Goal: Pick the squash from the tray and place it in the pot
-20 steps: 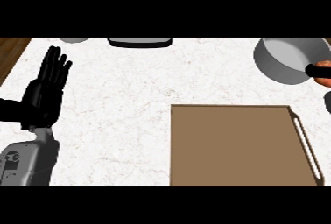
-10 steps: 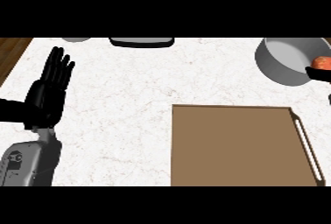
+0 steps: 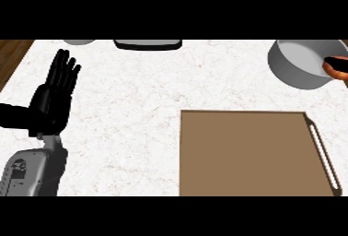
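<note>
**Squash at the pot's rim, right edge of view**

The right hand [image 3: 336, 61] shows only as a sliver of black at the far right edge of the head view, just over the right rim of the pot [image 3: 299, 64]. Whether its fingers are curled or straight cannot be told from so small a part. Directly beneath that black sliver sits a patch of orange, the squash [image 3: 338, 71], touching the hand and overlapping the pot's right wall at the edge of the view. Most of it is cut off by the edge, so its exact position against the pot's opening cannot be told.

The left hand [image 3: 51, 99] rests at the left side of the counter [image 3: 149, 92], fingers straight and held up together, thumb out to the side, holding nothing. Its grey forearm comes in from the lower left corner.

The pot is grey with a pale inside and stands at the counter's upper right. Below it, well apart, lies the brown tray [image 3: 248, 154] with a light handle along its right side. At the counter's top edge are a dark flat object [image 3: 147, 44] and part of a grey round thing [image 3: 79, 41].
</note>
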Available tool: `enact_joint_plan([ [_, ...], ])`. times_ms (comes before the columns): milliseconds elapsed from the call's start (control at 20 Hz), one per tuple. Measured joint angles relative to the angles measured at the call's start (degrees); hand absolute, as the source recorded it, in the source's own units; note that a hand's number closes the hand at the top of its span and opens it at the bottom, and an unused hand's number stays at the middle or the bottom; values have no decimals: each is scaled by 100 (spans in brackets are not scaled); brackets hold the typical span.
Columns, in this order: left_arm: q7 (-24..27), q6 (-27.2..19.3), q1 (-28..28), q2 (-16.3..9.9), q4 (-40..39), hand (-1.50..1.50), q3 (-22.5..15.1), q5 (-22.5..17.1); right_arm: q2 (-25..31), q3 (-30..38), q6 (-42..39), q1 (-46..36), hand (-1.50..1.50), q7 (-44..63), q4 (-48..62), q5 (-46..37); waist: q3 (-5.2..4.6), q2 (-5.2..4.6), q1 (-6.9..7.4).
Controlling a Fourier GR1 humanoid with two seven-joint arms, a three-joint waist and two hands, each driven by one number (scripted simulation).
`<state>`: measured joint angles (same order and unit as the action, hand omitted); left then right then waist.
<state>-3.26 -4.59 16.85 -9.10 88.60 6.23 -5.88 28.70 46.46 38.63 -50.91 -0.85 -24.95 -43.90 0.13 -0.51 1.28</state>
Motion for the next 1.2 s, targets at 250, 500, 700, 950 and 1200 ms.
enact_joint_plan([
  [250,-38,-73,-125,51,122,0,-48,70,79,411,-119,297,-150,-689,-359,817,-4,28,-64],
  [500,-30,4,-207,-51,146,0,78,1,188,700,-435,816,-150,-1269,-809,1577,-8,46,-117],
  [700,49,43,-250,-57,108,0,127,-29,175,843,-767,1378,-150,-1583,-1243,2137,-11,56,-146],
  [950,74,56,-260,-54,93,0,129,-6,240,915,-1108,2105,-150,-1694,-1803,2681,-13,61,-162],
  [1200,130,21,-178,-37,-16,0,133,52,197,961,-1556,2905,-150,-1563,-2607,3184,-14,63,-180],
])
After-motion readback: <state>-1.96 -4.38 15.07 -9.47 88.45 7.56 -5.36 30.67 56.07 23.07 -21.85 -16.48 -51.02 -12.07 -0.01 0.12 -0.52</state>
